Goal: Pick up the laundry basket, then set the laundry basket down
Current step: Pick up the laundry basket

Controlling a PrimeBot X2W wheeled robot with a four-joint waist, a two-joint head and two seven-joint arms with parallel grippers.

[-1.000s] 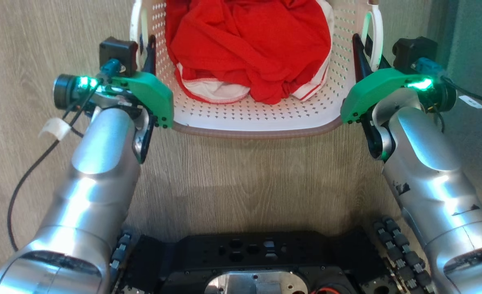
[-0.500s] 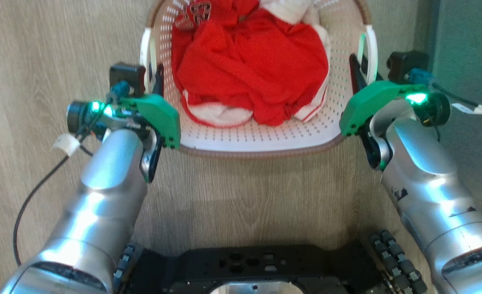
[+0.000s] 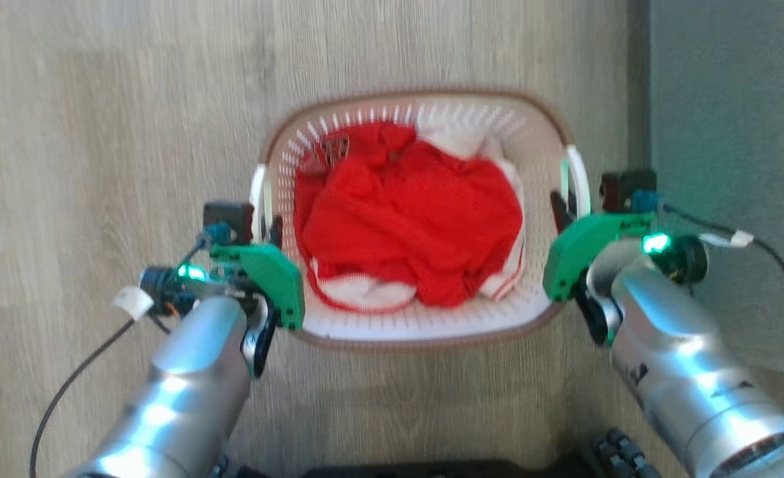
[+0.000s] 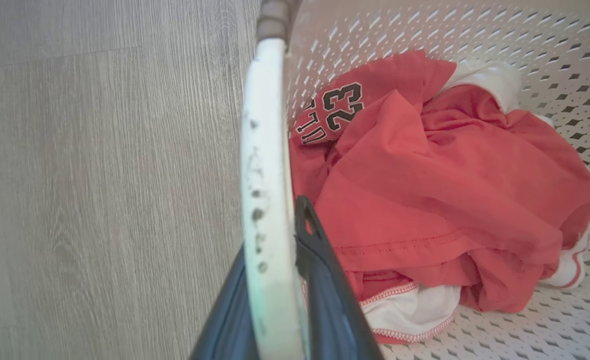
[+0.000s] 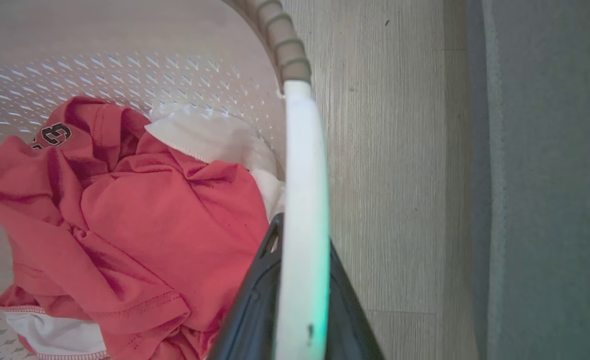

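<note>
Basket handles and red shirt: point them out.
Left handle [image 4: 267,165]: left wrist view, mid white bar.
Right handle [image 5: 303,200]: right wrist view, mid white bar.
Red shirt [image 3: 411,226]: head view, cloth centre.

We count one basket [image 3: 431,326]; two handles, the nine o'clock handle [image 3: 256,196] and the three o'clock handle [image 3: 581,182]; two grippers, left gripper [image 4: 272,235] and right gripper [image 5: 302,240]; one red shirt [image 3: 411,232]; white cloth [image 3: 455,141], pieces uncountable.

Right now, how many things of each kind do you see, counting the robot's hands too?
Laundry basket: 1
Basket handles, left handle and right handle: 2
Heap of red and white clothes: 1, pieces uncountable
Robot hands, left hand and right hand: 2
Total: 6
</note>
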